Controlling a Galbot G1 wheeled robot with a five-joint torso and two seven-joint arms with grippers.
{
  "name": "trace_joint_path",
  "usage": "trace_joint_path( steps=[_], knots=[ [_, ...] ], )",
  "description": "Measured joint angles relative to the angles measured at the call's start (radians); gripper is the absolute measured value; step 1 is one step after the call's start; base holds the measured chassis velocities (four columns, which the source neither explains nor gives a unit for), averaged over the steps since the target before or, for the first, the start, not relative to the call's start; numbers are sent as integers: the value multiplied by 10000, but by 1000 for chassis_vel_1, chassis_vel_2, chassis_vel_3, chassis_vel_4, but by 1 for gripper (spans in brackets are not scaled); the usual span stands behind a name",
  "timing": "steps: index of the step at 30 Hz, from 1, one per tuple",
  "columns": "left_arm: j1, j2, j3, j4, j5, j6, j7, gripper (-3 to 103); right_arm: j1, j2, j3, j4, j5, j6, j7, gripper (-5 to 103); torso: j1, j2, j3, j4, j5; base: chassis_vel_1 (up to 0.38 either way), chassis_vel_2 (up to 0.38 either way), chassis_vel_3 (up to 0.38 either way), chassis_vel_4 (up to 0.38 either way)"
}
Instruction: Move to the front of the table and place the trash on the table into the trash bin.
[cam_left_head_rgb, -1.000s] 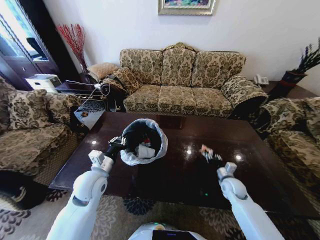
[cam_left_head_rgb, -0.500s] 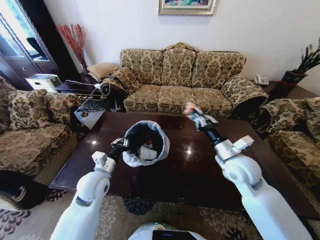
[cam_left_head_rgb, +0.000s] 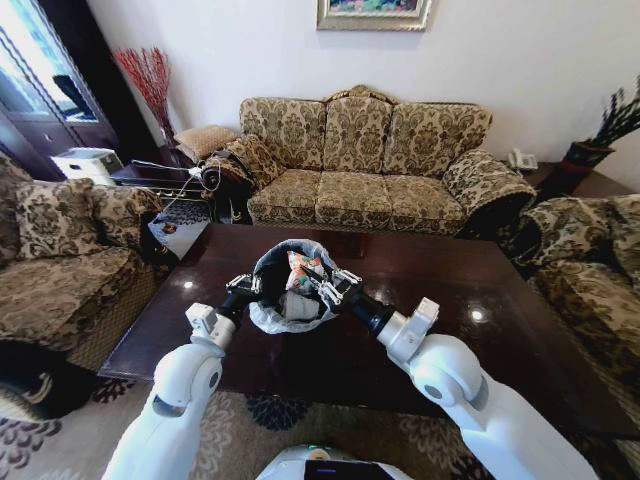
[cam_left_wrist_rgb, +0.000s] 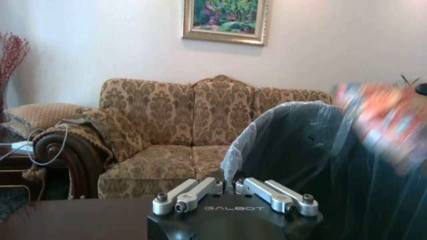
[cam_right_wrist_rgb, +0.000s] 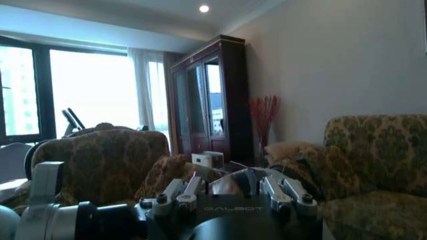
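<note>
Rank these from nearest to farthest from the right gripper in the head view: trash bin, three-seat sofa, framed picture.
From the right gripper, at the bin's mouth by a colourful wrapper:
1. Trash bin, directly at the gripper, on the table.
2. Three-seat sofa, beyond the table's far edge.
3. Framed picture, high on the wall above the sofa.

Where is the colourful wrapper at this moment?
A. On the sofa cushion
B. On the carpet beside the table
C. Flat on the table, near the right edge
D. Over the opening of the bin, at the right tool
D: in the head view the wrapper sits at the right tool, directly above the mouth of the bin, which the left tool steadies at its rim.
</note>
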Motion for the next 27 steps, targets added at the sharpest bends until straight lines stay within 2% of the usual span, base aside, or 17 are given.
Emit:
trace_joint_path(
  steps=[3, 4, 6, 7, 8, 10, 12, 14, 15, 16, 18, 20, 22, 27],
  knots=[
    [7, -48, 23, -6, 81, 2, 45, 4, -128, -72, 229, 123, -148, 11, -50, 49, 0, 0, 0, -1, 0, 0, 0, 0, 0],
    [7, -48, 23, -6, 81, 2, 45, 4, -128, -72, 229, 123, -148, 11, -50, 49, 0, 0, 0, -1, 0, 0, 0, 0, 0],
    [6, -86, 40, -6, 102, 4, 58, 4, -211, -69, 386, 193, -167, 45, -60, 60, 0, 0, 0, -1, -1, 0, 0, 0, 0],
    [6, -86, 40, -6, 102, 4, 58, 4, -211, -69, 386, 193, -167, 45, -60, 60, 0, 0, 0, -1, -1, 0, 0, 0, 0],
    [6, -94, 42, -2, 112, 4, 61, 4, -226, -54, 478, 214, -166, 134, -57, 65, 0, 0, 0, -1, 0, 0, 0, 0, 0],
    [32, -103, -19, 3, 119, 5, 64, 4, -224, -12, 834, 278, -37, 375, 243, 77, 0, 0, 0, -1, 0, 0, 0, 0, 0],
    [40, -102, -50, 3, 119, 5, 64, 4, -225, -13, 942, 290, -3, 420, 404, 77, 0, 0, 0, -1, 0, 0, 0, 0, 0],
    [72, -88, -236, 3, 116, -1, 30, 4, -443, -38, 1467, 221, -83, 589, 958, 87, 0, 0, 0, 1, -1, 0, 0, 0, 0],
    [72, -88, -236, 3, 116, -1, 30, 4, -443, -38, 1467, 221, -83, 589, 958, 87, 0, 0, 0, 1, -1, 0, 0, 0, 0],
    [88, -82, -303, 0, 108, -17, 11, 4, -668, -36, 1750, 116, -362, 613, 1096, 92, 0, 0, 0, 2, 0, 0, 0, 0, 0],
    [231, -102, -463, -138, 50, -40, -63, 4, -1442, 121, 2683, 17, -902, 513, 1153, 99, 1, 0, 0, -1, -1, 0, 0, 0, 0],
    [256, -109, -482, -160, 46, -44, -69, 4, -1564, 159, 2814, 17, -934, 501, 1143, 99, 1, 0, 0, -2, 0, 0, 0, 0, 0],
    [455, -198, -612, -340, 53, -76, -143, 4, -2199, 370, 3460, -22, -1106, 548, 1063, 100, 0, 0, 0, -1, 2, 0, 0, 0, 0],
    [606, -301, -635, -486, 82, -79, -166, 4, -2986, 531, 4296, -360, -1253, 898, 904, 100, 2, 0, 0, -1, 1, 22, -19, -19, 20]
  ],
)
